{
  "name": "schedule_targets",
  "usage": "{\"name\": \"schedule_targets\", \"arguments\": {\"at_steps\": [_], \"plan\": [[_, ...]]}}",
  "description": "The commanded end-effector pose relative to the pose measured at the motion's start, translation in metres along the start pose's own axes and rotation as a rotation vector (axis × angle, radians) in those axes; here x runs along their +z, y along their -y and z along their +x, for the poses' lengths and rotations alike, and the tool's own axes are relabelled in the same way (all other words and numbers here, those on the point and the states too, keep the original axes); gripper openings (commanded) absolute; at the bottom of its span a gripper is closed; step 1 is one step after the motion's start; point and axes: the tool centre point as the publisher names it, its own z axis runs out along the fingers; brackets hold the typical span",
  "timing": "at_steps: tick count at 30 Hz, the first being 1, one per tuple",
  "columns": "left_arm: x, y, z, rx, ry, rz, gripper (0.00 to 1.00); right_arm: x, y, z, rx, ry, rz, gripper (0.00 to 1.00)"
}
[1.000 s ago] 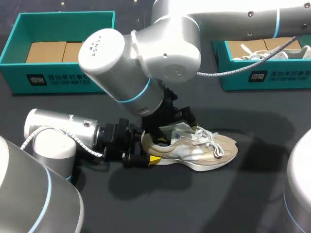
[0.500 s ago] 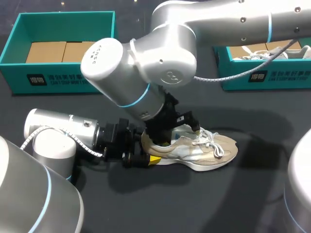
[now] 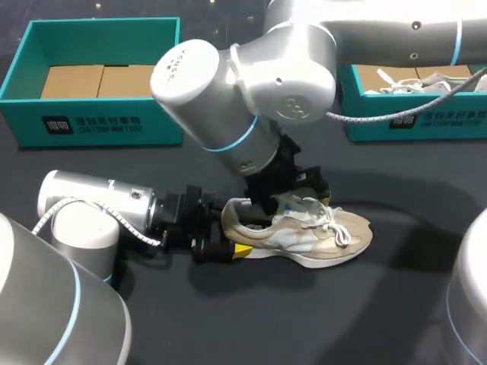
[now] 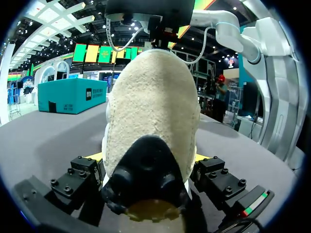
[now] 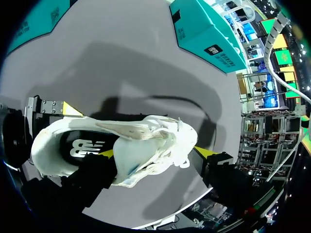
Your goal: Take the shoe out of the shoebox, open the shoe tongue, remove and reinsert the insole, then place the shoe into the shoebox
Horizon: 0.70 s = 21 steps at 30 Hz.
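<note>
a dark grey bench carries a beige and white lace-up sneaker, which stands on its sole outside both boxes, toe pointing away from the left hand. that hand lies low on the bench and grips the sneaker's heel from two sides. the right hand hangs over the tongue and laces with its fingers spread wide, holding nothing. a black insole shows in the sneaker's opening. behind, one teal cardboard shoebox holds brown cardboard panels, and a second teal shoebox holds a white shoe.
</note>
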Motion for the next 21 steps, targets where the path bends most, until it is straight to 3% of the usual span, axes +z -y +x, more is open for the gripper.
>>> {"name": "schedule_targets", "arguments": {"at_steps": [1, 3, 12, 18, 21], "plan": [[0.000, -0.003, 0.003, 0.000, 0.002, 0.000, 0.00, 0.000, -0.001, -0.011, 0.661, -0.024, 0.023, 0.85], [0.000, -0.003, 0.003, 0.000, 0.002, 0.000, 0.00, -0.001, -0.001, -0.013, 0.657, -0.028, 0.029, 0.78], [0.000, -0.003, 0.003, 0.000, 0.002, 0.000, 0.00, -0.002, 0.007, -0.001, 0.627, -0.064, 0.092, 0.67], [0.000, -0.003, 0.003, 0.000, 0.002, 0.000, 0.00, -0.012, 0.016, -0.006, 0.607, -0.066, 0.111, 0.69], [0.000, -0.003, 0.003, 0.000, 0.002, 0.000, 0.00, -0.015, 0.018, -0.011, 0.604, -0.057, 0.121, 0.64]]}}
